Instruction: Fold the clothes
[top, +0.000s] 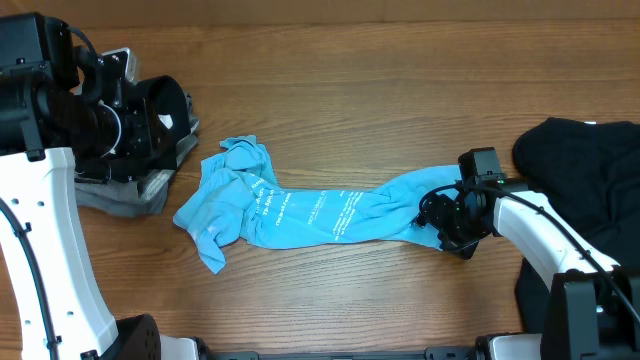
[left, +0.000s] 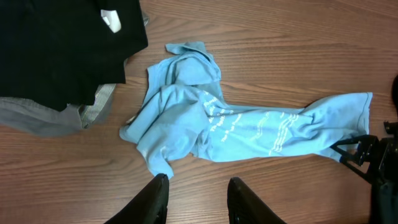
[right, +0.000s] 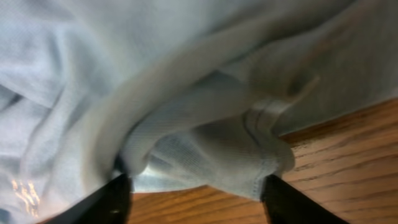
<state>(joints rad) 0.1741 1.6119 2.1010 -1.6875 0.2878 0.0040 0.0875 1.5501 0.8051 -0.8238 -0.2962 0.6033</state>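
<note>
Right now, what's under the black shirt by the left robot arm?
A grey cloth sticks out from under the black shirt. The shirt covers the rest, so anything else beneath is hidden.

Right claw (right: 198, 198) sits low over the wood bench (right: 351, 158), fingertips (right: 111, 200) spread wide. Light blue shirt (right: 155, 81) fills most of the frame, bunched between them and touching both. Stitched hem (right: 264, 155) curls lower right. It's not clamped.
</note>
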